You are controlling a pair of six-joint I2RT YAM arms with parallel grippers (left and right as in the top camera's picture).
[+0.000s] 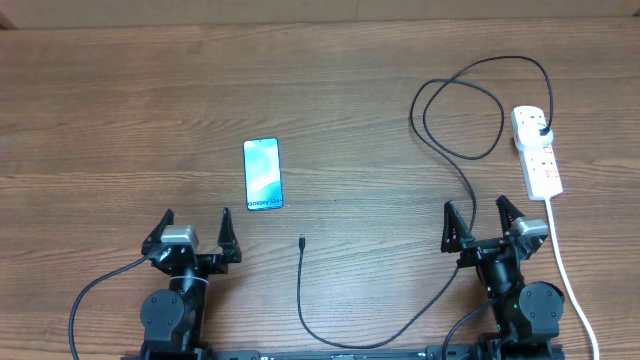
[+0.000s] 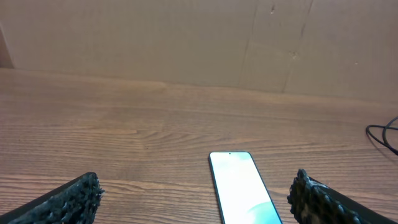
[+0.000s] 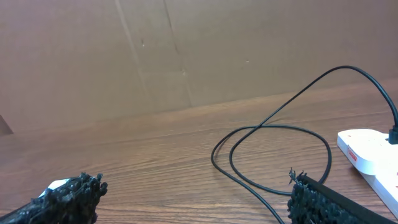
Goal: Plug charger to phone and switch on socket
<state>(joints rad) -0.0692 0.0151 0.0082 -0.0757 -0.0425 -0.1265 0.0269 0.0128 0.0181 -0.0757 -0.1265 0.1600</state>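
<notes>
The phone [image 1: 263,175] lies flat on the wooden worktop [image 1: 120,100], left of centre, screen lit pale blue, its long sides running from the near edge toward the far edge. The left gripper [image 1: 196,215] hangs raised near the front edge, just short of the phone and a little to its left, claw released and grasping nothing. In its wrist view the phone shows between the two spread fingers [image 2: 68,202].

The charger [image 1: 301,262] has its small connector tip resting on the wood nearer the front edge than the phone, slightly to the phone's right and apart from it. From there the thin black cable runs toward the front edge, bends right, climbs past the inner side of the right gripper [image 1: 476,205], then loops twice toward the far right corner. It ends in a black connector seated in a white charger plug on the socket [image 1: 541,165].

The socket lies along the right edge, its thick white cord [image 1: 563,262] trailing toward the front past the right arm. The right gripper's claw is also released and empty. The switch position is probably too small to read.

A brown cardboard wall [image 2: 155,37] stands along the far edge.
</notes>
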